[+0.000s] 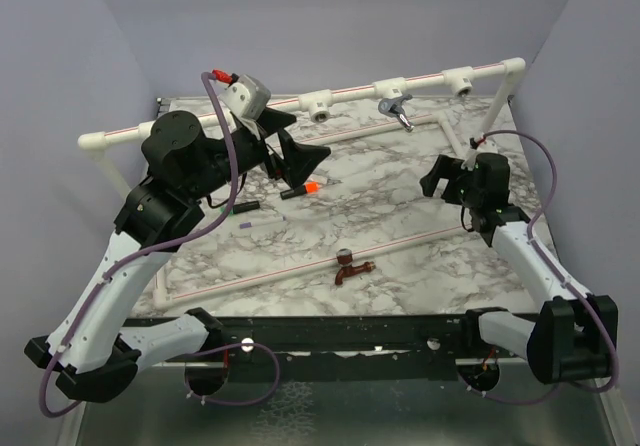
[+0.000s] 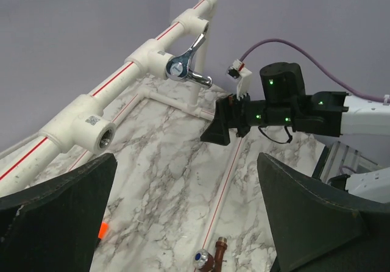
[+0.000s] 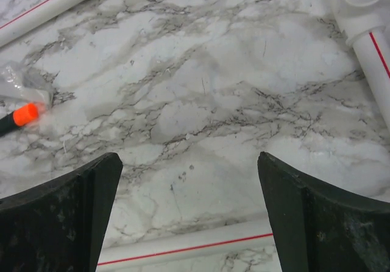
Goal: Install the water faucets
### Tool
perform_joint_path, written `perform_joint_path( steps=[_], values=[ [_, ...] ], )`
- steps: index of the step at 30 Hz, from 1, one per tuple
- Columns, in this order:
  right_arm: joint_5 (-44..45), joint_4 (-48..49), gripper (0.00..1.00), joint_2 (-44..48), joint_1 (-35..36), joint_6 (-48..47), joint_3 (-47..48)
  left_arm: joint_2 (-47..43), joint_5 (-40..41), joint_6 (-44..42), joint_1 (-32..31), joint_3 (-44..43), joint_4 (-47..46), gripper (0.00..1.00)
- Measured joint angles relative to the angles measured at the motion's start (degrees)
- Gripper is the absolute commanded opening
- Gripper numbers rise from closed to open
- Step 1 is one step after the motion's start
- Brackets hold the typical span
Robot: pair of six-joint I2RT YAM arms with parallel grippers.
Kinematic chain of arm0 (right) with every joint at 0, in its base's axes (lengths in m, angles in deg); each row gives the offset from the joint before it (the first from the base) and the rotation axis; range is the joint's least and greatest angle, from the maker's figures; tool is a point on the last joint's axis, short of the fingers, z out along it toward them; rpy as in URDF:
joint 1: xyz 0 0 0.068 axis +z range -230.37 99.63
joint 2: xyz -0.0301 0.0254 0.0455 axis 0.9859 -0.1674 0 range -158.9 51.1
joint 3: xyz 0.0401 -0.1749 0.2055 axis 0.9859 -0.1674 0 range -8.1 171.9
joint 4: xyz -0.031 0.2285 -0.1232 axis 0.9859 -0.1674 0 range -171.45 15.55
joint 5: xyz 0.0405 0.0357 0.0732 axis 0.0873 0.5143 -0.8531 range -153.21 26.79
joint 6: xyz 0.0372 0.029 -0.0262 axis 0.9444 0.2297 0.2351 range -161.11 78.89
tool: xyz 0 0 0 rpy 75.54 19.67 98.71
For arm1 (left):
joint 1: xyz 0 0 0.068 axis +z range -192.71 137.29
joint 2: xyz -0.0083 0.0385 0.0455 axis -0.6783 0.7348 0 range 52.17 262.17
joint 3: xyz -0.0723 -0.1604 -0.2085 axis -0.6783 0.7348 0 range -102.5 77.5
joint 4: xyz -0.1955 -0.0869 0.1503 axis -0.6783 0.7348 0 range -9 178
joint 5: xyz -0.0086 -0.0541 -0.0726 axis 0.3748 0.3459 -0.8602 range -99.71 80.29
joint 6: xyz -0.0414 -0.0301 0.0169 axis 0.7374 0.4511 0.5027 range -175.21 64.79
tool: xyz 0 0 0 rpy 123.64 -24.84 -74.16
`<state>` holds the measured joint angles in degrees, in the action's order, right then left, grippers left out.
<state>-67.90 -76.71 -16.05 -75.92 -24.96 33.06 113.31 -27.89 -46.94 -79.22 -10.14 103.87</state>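
Note:
The silver chrome faucet (image 1: pixel 400 109) hangs from a tee on the raised white pipe rail (image 1: pixel 350 91); it also shows in the left wrist view (image 2: pixel 186 66). The copper-coloured faucet (image 1: pixel 352 266) lies on the marble table near the front, beside a thin white pipe, and shows at the bottom of the left wrist view (image 2: pixel 210 261). My left gripper (image 1: pixel 285 151) is open and empty, held high at the left middle, its jaws wide apart (image 2: pixel 186 162). My right gripper (image 1: pixel 447 181) is open and empty above bare marble at the right (image 3: pixel 189 159).
Empty tee fittings (image 1: pixel 318 104) (image 1: pixel 460 83) sit on the rail. An orange-capped marker (image 1: pixel 305 188) lies mid-table, also in the right wrist view (image 3: pixel 24 114). A low white pipe (image 3: pixel 183 247) with a red stripe crosses the table. A small dark pen (image 1: pixel 245 208) lies at the left.

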Motion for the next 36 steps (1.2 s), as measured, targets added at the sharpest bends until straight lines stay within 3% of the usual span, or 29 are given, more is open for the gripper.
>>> perform_joint_path(
  steps=[9,23,36],
  values=[
    [-0.8,-13.3,1.00,3.3,0.0,4.5,5.7,-1.5,2.3,-2.7,0.0,3.0,0.2,0.99],
    [-10.8,-15.3,0.96,11.3,0.9,5.3,-0.6,-2.9,6.0,-4.8,0.0,8.4,0.5,0.99],
    [-9.4,-12.1,0.92,11.2,22.0,8.9,-6.1,-4.1,8.9,-4.9,0.0,11.4,0.7,0.99]
  ],
)
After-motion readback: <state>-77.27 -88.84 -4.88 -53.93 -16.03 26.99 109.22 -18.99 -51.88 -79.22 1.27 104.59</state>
